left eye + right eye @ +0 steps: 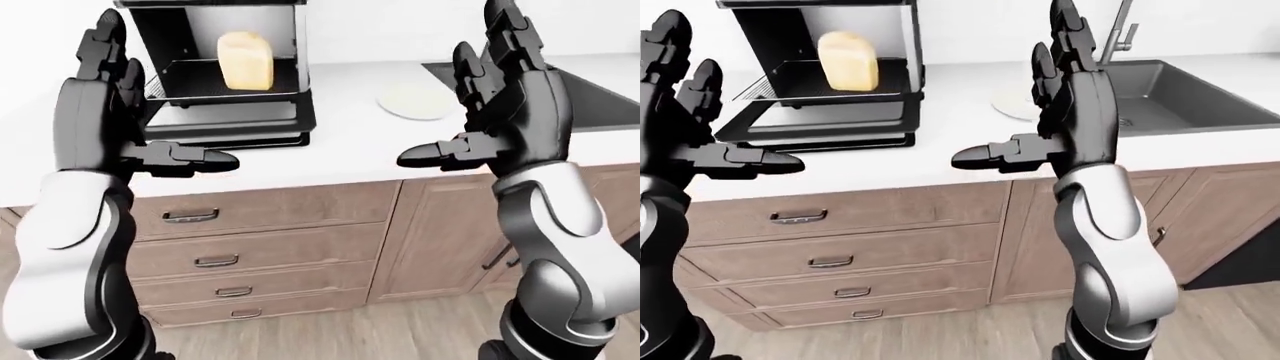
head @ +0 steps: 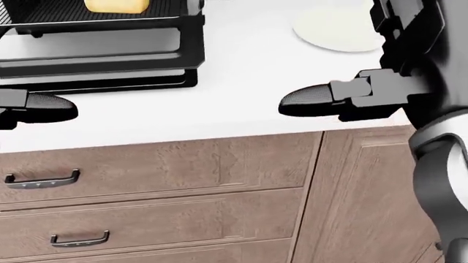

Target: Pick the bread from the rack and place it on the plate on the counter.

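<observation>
A pale yellow bread loaf stands upright on the shelf of a black rack on the white counter, at the upper left of the left-eye view. A round white plate lies on the counter to the right of the rack. My left hand is raised, open and empty, to the left of the rack. My right hand is raised, open and empty, over the counter edge just right of the plate. In the head view only the loaf's bottom and part of the plate show.
A dark sink with a faucet is set into the counter right of the plate. Wooden drawers with metal handles and a cupboard door run below the counter. Wood floor lies at the bottom.
</observation>
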You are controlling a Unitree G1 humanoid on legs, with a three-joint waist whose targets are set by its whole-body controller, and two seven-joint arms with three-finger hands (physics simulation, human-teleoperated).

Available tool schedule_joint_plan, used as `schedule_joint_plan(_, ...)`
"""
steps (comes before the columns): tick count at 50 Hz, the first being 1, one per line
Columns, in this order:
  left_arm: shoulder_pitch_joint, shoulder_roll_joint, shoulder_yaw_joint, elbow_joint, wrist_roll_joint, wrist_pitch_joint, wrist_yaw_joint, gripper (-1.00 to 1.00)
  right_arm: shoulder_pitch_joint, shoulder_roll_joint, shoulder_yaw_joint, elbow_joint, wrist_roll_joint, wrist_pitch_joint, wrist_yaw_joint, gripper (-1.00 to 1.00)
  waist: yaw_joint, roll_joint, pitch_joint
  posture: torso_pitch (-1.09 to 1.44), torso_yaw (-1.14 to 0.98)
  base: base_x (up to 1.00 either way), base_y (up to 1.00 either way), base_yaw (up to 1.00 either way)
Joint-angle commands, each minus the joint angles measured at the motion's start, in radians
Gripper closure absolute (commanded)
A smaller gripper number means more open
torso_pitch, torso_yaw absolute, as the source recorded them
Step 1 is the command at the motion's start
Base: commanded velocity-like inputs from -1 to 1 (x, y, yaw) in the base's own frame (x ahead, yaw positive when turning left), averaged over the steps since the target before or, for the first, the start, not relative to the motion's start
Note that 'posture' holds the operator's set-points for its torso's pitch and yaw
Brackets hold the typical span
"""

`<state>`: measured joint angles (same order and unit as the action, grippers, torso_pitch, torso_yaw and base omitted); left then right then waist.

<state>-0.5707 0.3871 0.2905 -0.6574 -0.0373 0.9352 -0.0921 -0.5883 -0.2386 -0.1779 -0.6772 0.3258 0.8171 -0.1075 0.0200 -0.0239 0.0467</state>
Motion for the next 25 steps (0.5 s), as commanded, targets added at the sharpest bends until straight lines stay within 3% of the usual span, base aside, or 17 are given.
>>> schedule_joint_plan(1,-0.022,0.007,0.000,-0.017,0.000,-0.021,0.000,-1.00,-0.017,-0.009,-0.011,-0.009,-0.007,-0.020,-0.003,-1.00,-0.003,-0.008,-0.015,0.00,0.00,0.30,0.00,0.00)
schedule_joint_plan(2,-0.025,0.008,0.005,-0.020,-0.003,-0.017,-0.001,-1.00,-0.022,-0.010,-0.015,-0.012,-0.003,-0.013,-0.004,-1.00,-0.003,-0.042,-0.026,0.00,0.00,0.30,0.00,0.00)
schedule_joint_plan(3,-0.023,0.009,0.004,-0.020,-0.002,-0.017,0.000,-1.00,-0.025,-0.011,-0.013,-0.011,-0.004,-0.012,-0.005,-1.00,-0.011,-0.020,-0.021,0.00,0.00,0.30,0.00,0.00)
schedule_joint_plan(5,-0.018,0.008,0.002,-0.020,-0.001,-0.021,-0.001,-1.00,-0.024,-0.010,-0.009,-0.008,-0.007,-0.016,-0.003,-1.00,-0.011,-0.027,-0.010,0.00,0.00,0.30,0.00,0.00)
schedule_joint_plan(8,-0.038,0.014,-0.001,-0.009,0.000,-0.018,0.000,-1.00,-0.033,-0.015,-0.013,-0.005,-0.004,-0.010,-0.002,-1.00,-0.019,-0.005,-0.014,0.00,0.00,0.30,0.00,0.00)
schedule_joint_plan(12,-0.045,0.017,-0.005,-0.005,0.011,-0.018,0.000,-1.00,-0.041,-0.015,-0.016,0.005,0.002,-0.015,0.000,-1.00,-0.028,0.037,-0.004,0.00,0.00,0.29,0.00,0.00)
schedule_joint_plan(14,-0.036,0.015,-0.005,-0.009,0.014,-0.021,-0.001,-1.00,-0.042,-0.019,-0.014,0.010,0.001,-0.016,0.001,-1.00,-0.036,0.080,-0.015,0.00,0.00,0.27,0.00,0.00)
schedule_joint_plan(15,-0.032,0.016,-0.001,-0.016,0.014,-0.019,-0.002,-1.00,-0.043,-0.018,-0.015,0.010,0.001,-0.015,0.000,-1.00,-0.037,0.115,-0.031,0.00,0.00,0.27,0.00,0.00)
schedule_joint_plan(16,-0.026,0.019,0.003,-0.024,0.016,-0.015,-0.005,-1.00,-0.042,-0.017,-0.013,0.011,0.000,-0.017,0.000,-1.00,-0.026,0.088,-0.024,0.00,0.00,0.27,0.00,0.00)
schedule_joint_plan(17,-0.024,0.018,0.011,-0.033,0.013,-0.008,-0.006,-1.00,-0.040,-0.016,-0.011,0.011,0.000,-0.018,0.000,-1.00,-0.029,0.105,-0.018,0.00,0.00,0.27,0.00,0.00)
schedule_joint_plan(18,-0.017,0.024,0.020,-0.047,0.011,0.000,-0.010,-1.00,-0.037,-0.016,-0.010,0.009,-0.003,-0.019,0.000,-1.00,-0.026,0.105,-0.013,0.00,0.00,0.27,0.00,0.00)
schedule_joint_plan(21,-0.011,0.043,0.048,-0.091,-0.001,0.041,-0.019,-1.00,-0.039,-0.011,-0.004,0.017,-0.010,-0.027,0.000,-1.00,-0.017,0.082,-0.020,0.00,0.00,0.26,0.00,0.00)
schedule_joint_plan(25,0.007,0.076,0.096,-0.139,-0.019,0.085,-0.034,-1.00,-0.041,-0.003,0.007,0.034,-0.023,-0.042,0.005,-1.00,-0.009,0.043,-0.009,0.00,0.00,0.27,0.00,0.00)
